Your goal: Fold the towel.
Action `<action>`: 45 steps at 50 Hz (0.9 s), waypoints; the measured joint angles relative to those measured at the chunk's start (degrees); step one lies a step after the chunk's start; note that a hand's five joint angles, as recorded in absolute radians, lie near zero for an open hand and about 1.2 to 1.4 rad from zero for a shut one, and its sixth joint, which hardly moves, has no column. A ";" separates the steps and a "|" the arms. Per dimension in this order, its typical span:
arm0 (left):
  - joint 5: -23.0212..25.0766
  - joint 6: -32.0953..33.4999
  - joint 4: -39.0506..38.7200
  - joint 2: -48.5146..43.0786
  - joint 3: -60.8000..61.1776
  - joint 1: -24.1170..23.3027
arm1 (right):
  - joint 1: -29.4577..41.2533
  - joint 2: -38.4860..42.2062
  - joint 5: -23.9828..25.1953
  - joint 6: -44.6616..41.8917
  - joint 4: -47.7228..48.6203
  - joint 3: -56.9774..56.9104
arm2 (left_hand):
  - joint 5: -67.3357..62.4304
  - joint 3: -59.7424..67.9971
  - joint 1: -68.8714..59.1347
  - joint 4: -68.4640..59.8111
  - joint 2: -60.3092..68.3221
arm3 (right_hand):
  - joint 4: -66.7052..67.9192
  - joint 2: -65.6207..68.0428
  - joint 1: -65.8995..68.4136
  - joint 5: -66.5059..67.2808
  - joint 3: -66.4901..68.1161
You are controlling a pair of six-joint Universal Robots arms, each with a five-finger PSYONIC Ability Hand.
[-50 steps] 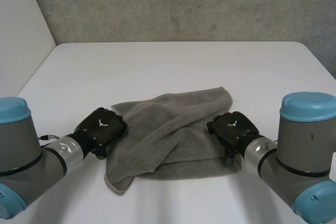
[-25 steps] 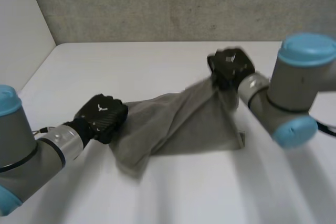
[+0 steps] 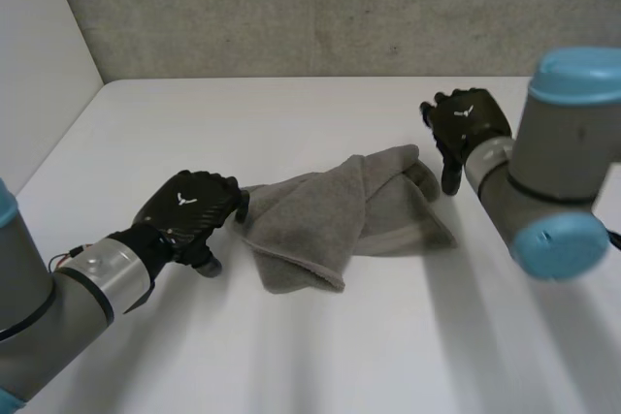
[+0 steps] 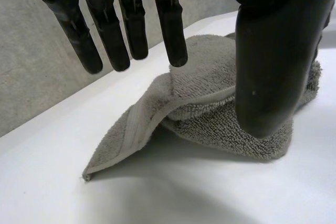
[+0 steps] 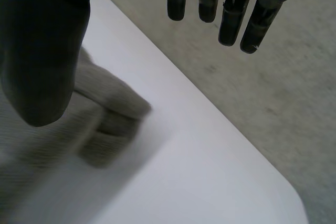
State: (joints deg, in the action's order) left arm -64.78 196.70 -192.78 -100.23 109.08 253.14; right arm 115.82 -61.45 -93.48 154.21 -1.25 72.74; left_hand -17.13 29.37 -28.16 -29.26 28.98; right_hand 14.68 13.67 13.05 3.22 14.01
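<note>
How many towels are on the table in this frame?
1. The grey towel lies bunched and partly folded on the white table, between the open left hand and the open right hand. Its folds could hide a smaller cloth, but none shows.

One grey terry-cloth towel (image 3: 340,220) lies on one white table (image 3: 291,346). It seems to be a single piece, though its bunched layers hide part of it. Two black robot hands show, the left hand (image 3: 189,215) and the right hand (image 3: 468,123), on two grey arms (image 3: 558,176) with light-blue caps.
</note>
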 measured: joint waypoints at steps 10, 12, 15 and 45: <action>-0.24 0.24 -3.80 -6.55 -2.81 -1.84 | 3.59 -8.30 4.24 10.77 5.26 19.68 | 3.52 -3.20 2.85 3.29 -3.02 | 0.00 0.00 -0.01 0.00 0.00; -0.33 0.24 -4.68 -7.87 -3.46 -1.99 | 4.13 -8.18 4.47 15.00 5.49 21.41 | 3.52 -3.20 2.85 3.29 -3.02 | 0.00 0.00 -0.01 0.00 0.00; -0.45 0.22 -6.07 -10.00 -4.70 -2.22 | 4.94 -7.51 4.86 21.68 5.87 22.99 | 3.52 -3.20 2.85 3.28 -3.02 | 0.00 0.00 -0.01 0.00 0.00; -0.51 -0.37 -7.65 -16.68 -12.37 -3.35 | 16.80 9.86 5.47 46.66 15.25 13.13 | -46.43 46.95 -44.64 -48.31 47.05 | 38.96 41.74 41.85 41.06 40.50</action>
State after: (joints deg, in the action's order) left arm -65.30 196.33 -200.43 -116.91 96.71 249.79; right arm 132.62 -51.59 -88.01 200.87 14.00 85.88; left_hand -63.56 76.32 -72.80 -77.57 76.02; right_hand 53.63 55.42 54.90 44.29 54.51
